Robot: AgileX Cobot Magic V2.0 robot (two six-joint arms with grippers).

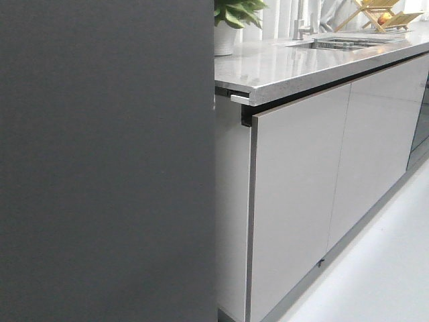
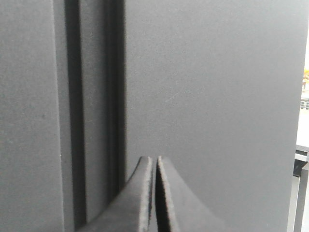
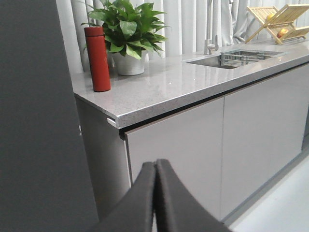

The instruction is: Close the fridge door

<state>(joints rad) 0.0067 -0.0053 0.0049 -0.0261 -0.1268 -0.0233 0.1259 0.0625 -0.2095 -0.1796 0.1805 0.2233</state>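
The fridge door is a matte dark grey panel filling the left half of the front view. No white lining or shelf bins show. In the left wrist view it fills the frame, with a dark vertical seam beside it. My left gripper is shut and empty, its tips close to the door face; I cannot tell if they touch. My right gripper is shut and empty, in front of the cabinets, with the door off to one side. Neither gripper shows in the front view.
A grey stone counter runs to the right over glossy light-grey cabinet doors. On it stand a red bottle, a potted plant, a sink and a wooden dish rack. White floor lies at right.
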